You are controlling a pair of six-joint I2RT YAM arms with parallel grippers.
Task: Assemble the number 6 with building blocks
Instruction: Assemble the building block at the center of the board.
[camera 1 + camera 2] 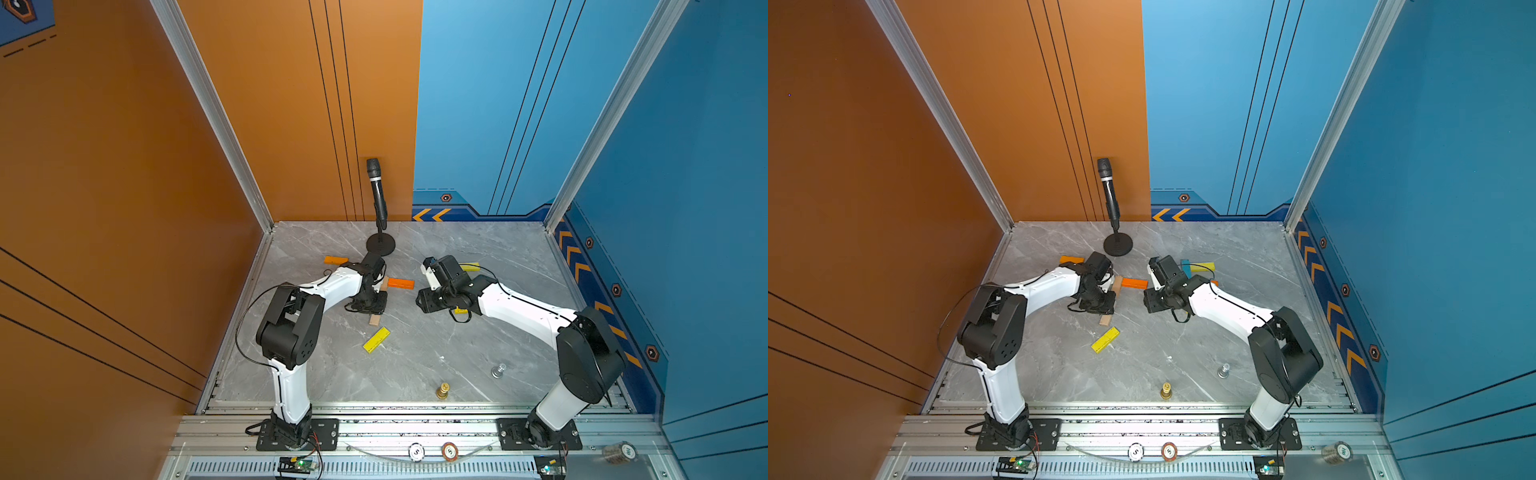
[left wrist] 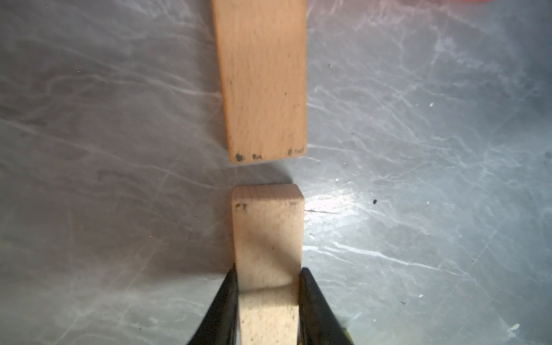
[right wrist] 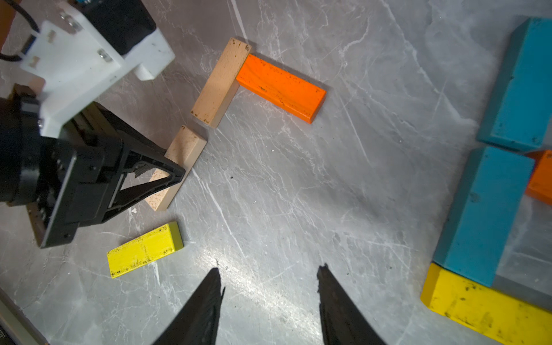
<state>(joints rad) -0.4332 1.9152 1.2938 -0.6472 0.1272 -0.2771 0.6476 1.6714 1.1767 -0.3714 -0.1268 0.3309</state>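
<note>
My left gripper (image 2: 267, 270) is shut on a plain tan block (image 2: 267, 239) that lies flat on the grey marble table. A second tan block (image 2: 263, 77) lies in line with it across a small gap. In the right wrist view that second tan block (image 3: 219, 82) meets an orange block (image 3: 280, 88) at a corner. A yellow block (image 3: 145, 249) lies loose nearby. My right gripper (image 3: 268, 277) hovers open over bare table with nothing between its fingers. Two blue blocks (image 3: 484, 215), a yellow one (image 3: 484, 310) and an orange one (image 3: 540, 176) lie together beside it.
A black microphone (image 1: 376, 195) on a round base (image 1: 380, 244) stands at the back of the table. A gold chess piece (image 1: 442, 390) and a silver one (image 1: 498, 370) stand near the front. Another orange block (image 1: 336, 260) lies behind my left arm.
</note>
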